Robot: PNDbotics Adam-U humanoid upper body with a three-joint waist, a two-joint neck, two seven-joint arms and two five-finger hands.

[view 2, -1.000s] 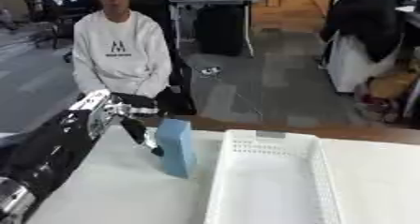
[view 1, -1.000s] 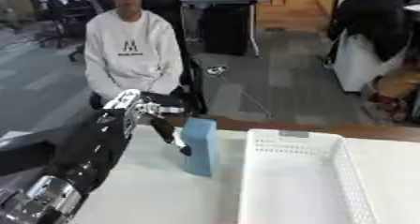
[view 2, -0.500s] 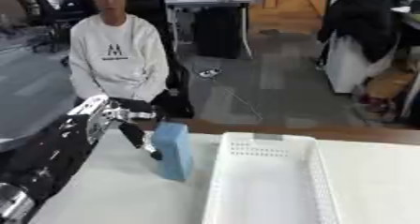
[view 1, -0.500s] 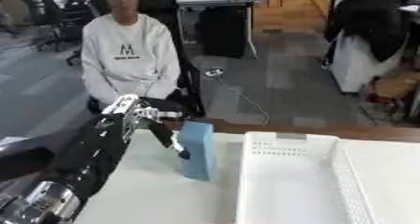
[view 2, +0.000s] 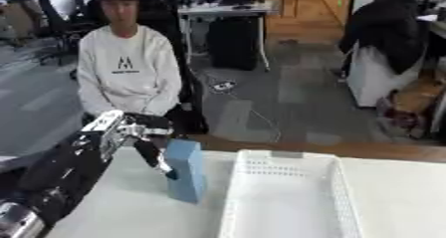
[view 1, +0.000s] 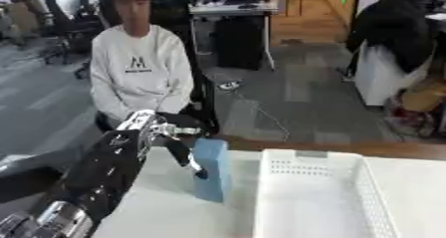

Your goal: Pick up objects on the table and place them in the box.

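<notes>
So I'm reaching in with my left hand (view 1: 148,132) from the near left, and its fingers are curling against the left face of the blue box (view 1: 212,170), thumb lower down on the near side, so I'm calling it holding the box, though I can't really tell how far round the fingers are getting. The box is standing upright on the white table (view 1: 166,212), just left of the white basket (view 1: 318,202), near its far left corner but not touching it as far as I can see

Compared with a second ago, not much is shifting between hand and box: the fingers are still sitting on that same left face and the box is still upright in about the same spot next to the basket. The whole view is wandering a bit, so that's my head, not the stuff. My read is that I'm settling the grasp and the lift isn't happening yet, so nothing's in the basket so far

My right hand isn't showing anywhere
</notes>
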